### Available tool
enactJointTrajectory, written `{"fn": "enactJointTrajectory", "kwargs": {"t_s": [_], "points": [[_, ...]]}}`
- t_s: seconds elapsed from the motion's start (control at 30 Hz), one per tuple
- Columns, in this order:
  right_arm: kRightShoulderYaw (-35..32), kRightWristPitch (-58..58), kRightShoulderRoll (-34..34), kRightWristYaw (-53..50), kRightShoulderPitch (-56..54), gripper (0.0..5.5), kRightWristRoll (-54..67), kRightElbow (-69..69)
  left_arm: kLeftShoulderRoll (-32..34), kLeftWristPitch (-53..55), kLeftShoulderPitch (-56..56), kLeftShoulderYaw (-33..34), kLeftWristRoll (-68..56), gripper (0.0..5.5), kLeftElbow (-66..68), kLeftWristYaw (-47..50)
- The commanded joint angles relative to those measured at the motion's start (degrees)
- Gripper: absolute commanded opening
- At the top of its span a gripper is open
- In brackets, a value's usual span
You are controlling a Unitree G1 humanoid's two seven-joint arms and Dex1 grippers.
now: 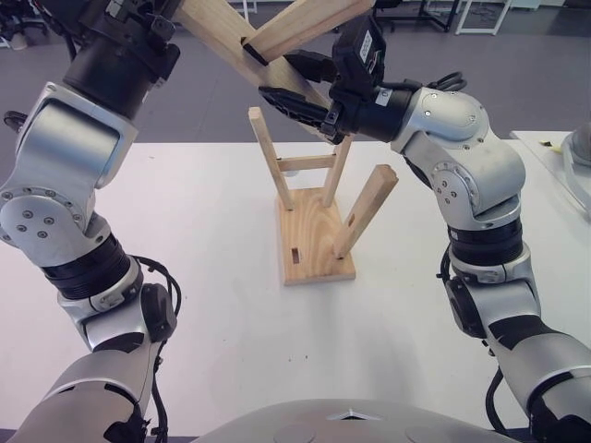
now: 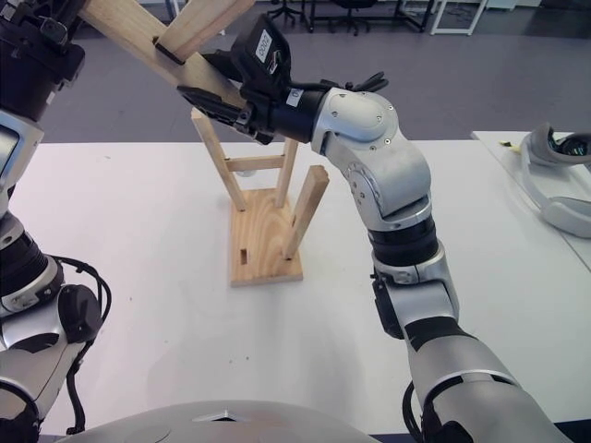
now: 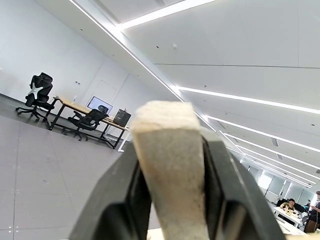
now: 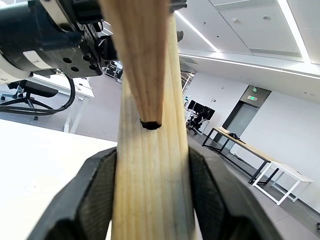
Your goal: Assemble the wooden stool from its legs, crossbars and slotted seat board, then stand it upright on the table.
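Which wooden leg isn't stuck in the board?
The leg held up between the left gripper and right gripper; the other three stand in the seat board.

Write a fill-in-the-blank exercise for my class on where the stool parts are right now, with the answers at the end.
1. The seat board lies ____ on the table.
2. ____ legs stand up from the board.
3. One slot on the side nearer the robot is ____.
4. The left gripper and right gripper hold a loose leg ____ the table.
Answers: flat; three; empty; above.
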Motion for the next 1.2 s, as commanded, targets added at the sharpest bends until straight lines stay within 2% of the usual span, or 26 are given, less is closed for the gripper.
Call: {"fn": "enactJointTrajectory", "kwargs": {"t_s": [0.03, 0.13, 0.23, 0.37, 0.47, 0.6, 0.67, 0.73, 0.87, 0.97, 1.2], "points": [[3.0, -0.5, -3.9, 1.5, 2.7, 2.94, -3.9, -0.1, 1.2, -3.4, 3.7, 1.3, 0.7, 1.02, -3.0, 3.2], [3.8, -3.3, -8.3, 2.9, 5.2, 3.48, -7.7, -0.6, 1.3, -6.0, 9.1, 3.3, 2.2, 1.02, -5.2, 7.0], [1.4, -4.1, -10.2, 3.1, 5.3, 4.04, -7.8, -1.0, 0.4, -7.9, 14.2, 3.3, 3.1, 1.02, -7.8, 10.1], [-3.4, -3.8, -14.1, 3.9, 4.8, 4.11, -6.9, -1.6, -0.2, -9.4, 20.4, 2.5, 2.7, 1.02, -11.0, 14.5], [-8.5, -2.3, -21.0, 6.0, 7.7, 4.11, -6.7, -0.8, -2.0, -9.4, 24.7, -1.9, 3.6, 1.02, -14.1, 19.1], [-4.3, -2.9, -30.5, 10.3, 20.7, 4.11, -11.9, -2.2, -7.7, -10.6, 32.3, -8.7, 7.0, 1.02, -16.1, 23.0], [3.6, -4.6, -32.6, 10.0, 28.5, 4.11, -18.9, -3.1, -8.3, -10.7, 35.9, -10.2, 10.7, 1.02, -17.1, 22.8], [11.7, -6.5, -28.4, 5.6, 33.6, 4.11, -25.6, -1.4, -8.8, -11.3, 39.3, -10.8, 14.6, 1.02, -18.2, 21.8], [19.9, -7.9, -18.3, -4.3, 36.6, 4.11, -34.5, 4.6, -10.4, -13.2, 41.5, -12.8, 20.3, 1.02, -18.9, 18.2], [20.9, -8.8, -15.3, -3.8, 35.9, 4.11, -35.2, 4.4, -13.1, -14.9, 42.9, -15.2, 24.6, 1.02, -18.0, 15.1], [18.6, -10.6, -14.9, -0.7, 34.8, 4.11, -35.1, 4.0, -14.1, -17.9, 45.2, -16.6, 35.3, 1.02, -15.5, 6.7]]}}
